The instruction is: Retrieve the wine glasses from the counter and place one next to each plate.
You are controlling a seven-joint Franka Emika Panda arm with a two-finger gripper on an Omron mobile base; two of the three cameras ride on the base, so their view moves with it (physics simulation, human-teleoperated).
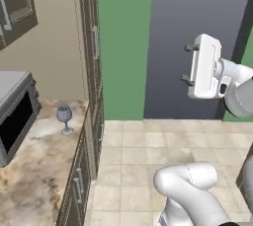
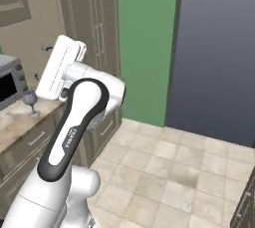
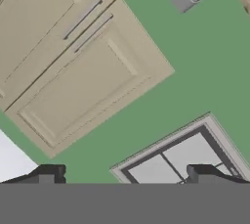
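One small grey-blue translucent stemmed wine glass (image 1: pixel 64 119) (image 2: pixel 31 102) upright on the tan-brown marbled stone counter (image 1: pixel 34 170) (image 2: pixel 15 122), left-middle in the left base view, far left in the right base view. Rounded bowl, thin stem, round foot flat on the counter near its front edge.

Glass (image 1: pixel 64 118) stands upright on the counter (image 1: pixel 34 170), near the counter's far right corner, alone. Grey-blue tint, round foot flat on the stone. Microwave (image 1: pixel 16 114) to its left, dark door facing right, near the glass but apart from it. Tall cabinet (image 1: pixel 92 47) rises just behind and right of the glass. Gripper (image 1: pixel 187 63) raised high at right, well apart from the glass, over tiled floor (image 1: pixel 163 141); fingers (image 1: pixel 189 48) point left toward the green wall (image 1: pixel 123 42), spread wide, nothing between them. Dark panel (image 1: pixel 197 3) behind the hand.
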